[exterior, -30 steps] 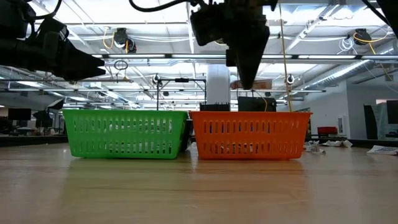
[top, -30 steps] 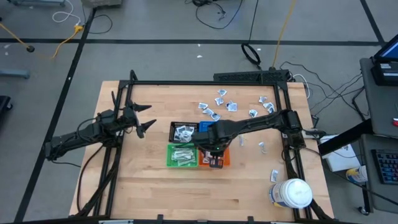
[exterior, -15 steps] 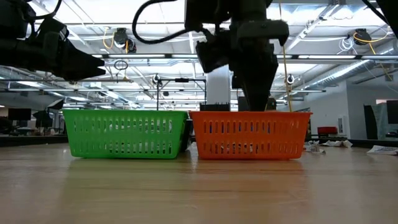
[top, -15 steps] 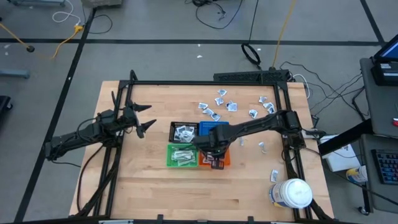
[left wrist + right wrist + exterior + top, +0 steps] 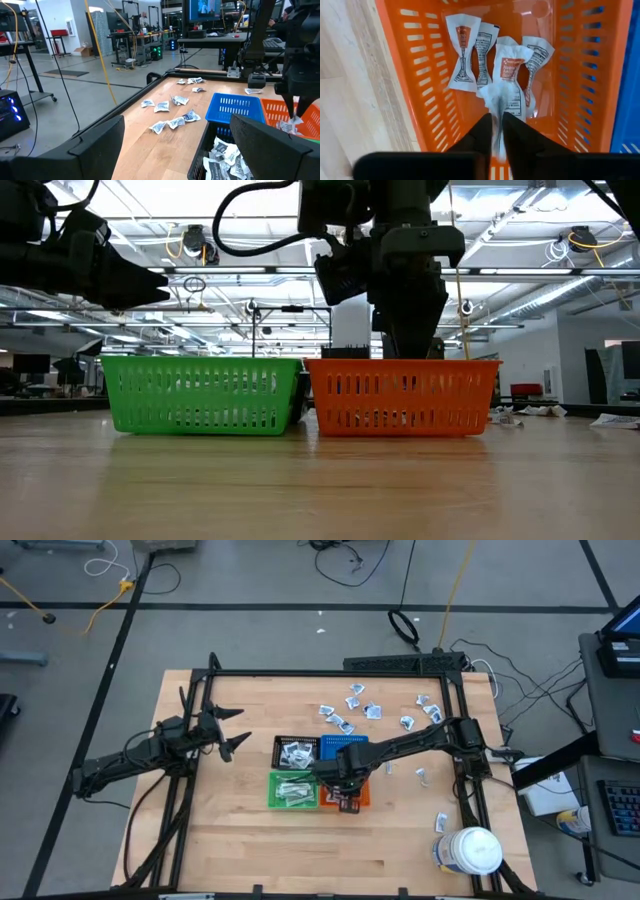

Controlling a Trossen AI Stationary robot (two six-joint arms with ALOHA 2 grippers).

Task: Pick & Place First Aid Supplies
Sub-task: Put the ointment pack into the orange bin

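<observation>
Since a second earlier the right claw (image 5: 412, 352) had dropped from above the orange bin (image 5: 402, 396) down to its rim, at centre frame in the low view. We saw its fingers (image 5: 482, 135) nearly closed, a narrow gap between them, with the tail of a white packet (image 5: 506, 82) caught in that gap. The packet hung down into the orange bin, its printed end over four similar packets (image 5: 463, 55) lying on the bin floor.

In the high view the right arm reached from the right of the frame to the orange bin (image 5: 358, 800) just below centre. Beside it sat the green bin (image 5: 292, 790), with the black bin (image 5: 295, 752) and blue bin (image 5: 345, 748) above them. Green and black both held packets.

Loose packets (image 5: 352, 705) lay scattered on the table (image 5: 250, 850) above and right of the bins. A white jar (image 5: 470, 850) stood at lower right.

The left claw (image 5: 232, 730) waited at left of frame, its fingers spread wide and holding nothing.
</observation>
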